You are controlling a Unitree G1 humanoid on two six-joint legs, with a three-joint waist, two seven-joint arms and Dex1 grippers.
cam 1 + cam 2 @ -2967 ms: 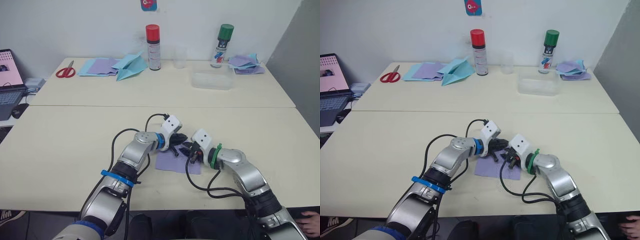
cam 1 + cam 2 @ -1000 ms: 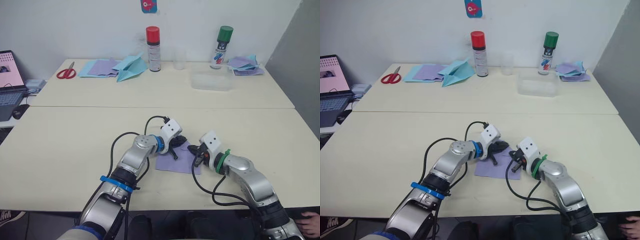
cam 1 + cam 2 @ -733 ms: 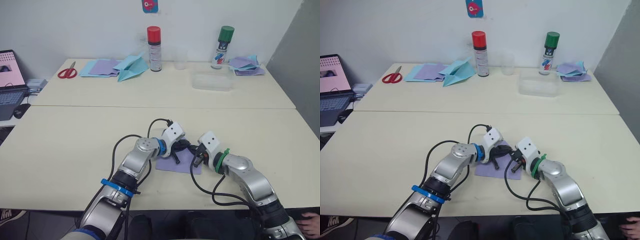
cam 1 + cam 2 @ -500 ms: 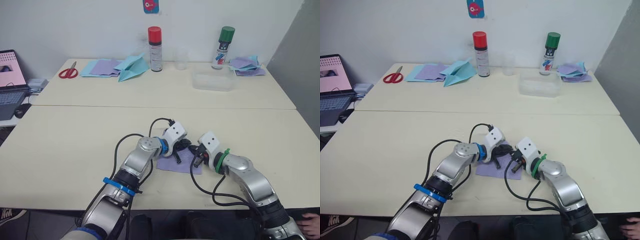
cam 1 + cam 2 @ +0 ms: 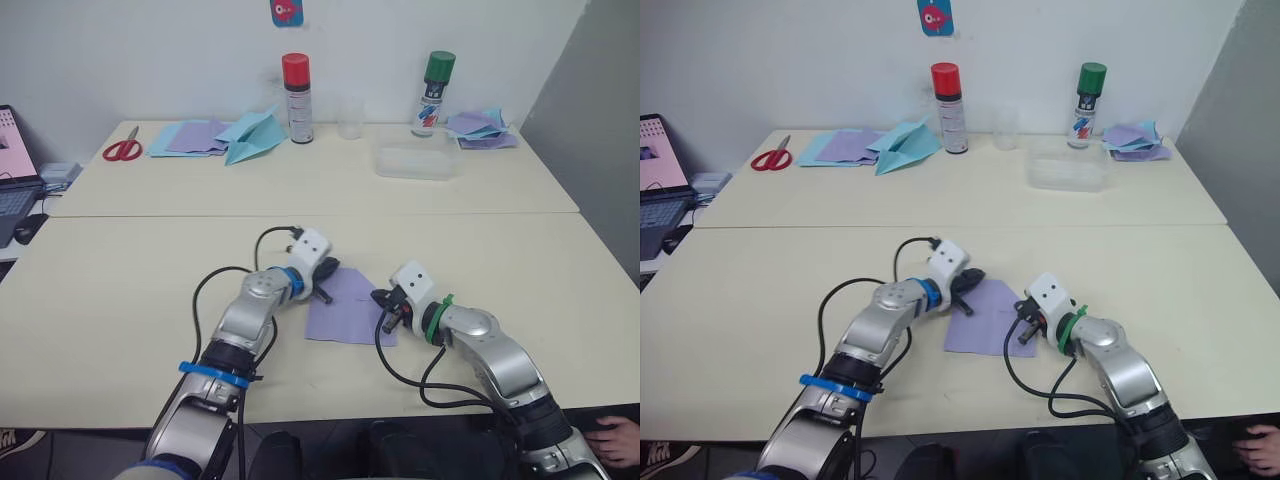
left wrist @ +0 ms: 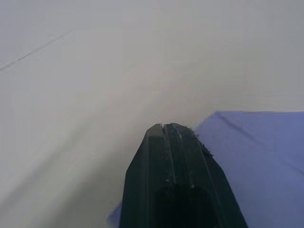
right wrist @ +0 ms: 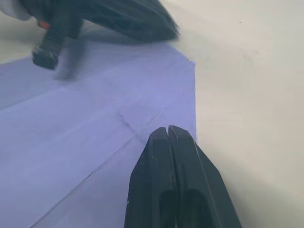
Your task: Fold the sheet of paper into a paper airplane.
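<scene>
L gripper (image 5: pixel 327 270) is fully closed w/ nothing between its fingers, tips resting at the sheet's 10 o'clock corner; in the L wrist view its fingers (image 6: pixel 171 142) are pressed together right at the purple edge. R gripper (image 5: pixel 381 298) is likewise closed and holding nothing, tips sitting on the sheet's 3 o'clock edge, as the R wrist view shows w/ fingers (image 7: pixel 168 142) together over a crease.

The sheet of paper (image 5: pixel 345 305) lies flat on the near table (image 5: pixel 120 300), at approx 6 o'clock of the whole scene, house-shaped with its top corners folded in, creases visible but no fold standing.

Change vs. a sec ago: L gripper has slid outward from over the sheet's upper middle to the 10 o'clock corner, so more purple is now uncovered. R gripper has barely shifted along the 3 o'clock edge. The whole view has also panned a bit, so part of the apparent shift is camera.

Meaning for task, imo: the pressing pass looks finished, the sheet is only partly folded, so the airplane is early stage. Next prob needs one gripper to pin and the other to lift a corner; thin paper flat on the table will be hard to get under.

Far table at 12 o'clock: light-blue plane (image 5: pixel 250 135), red-capped can (image 5: pixel 296 85), green-capped can (image 5: pixel 435 80), scissors (image 5: pixel 122 148), all untouched.
</scene>
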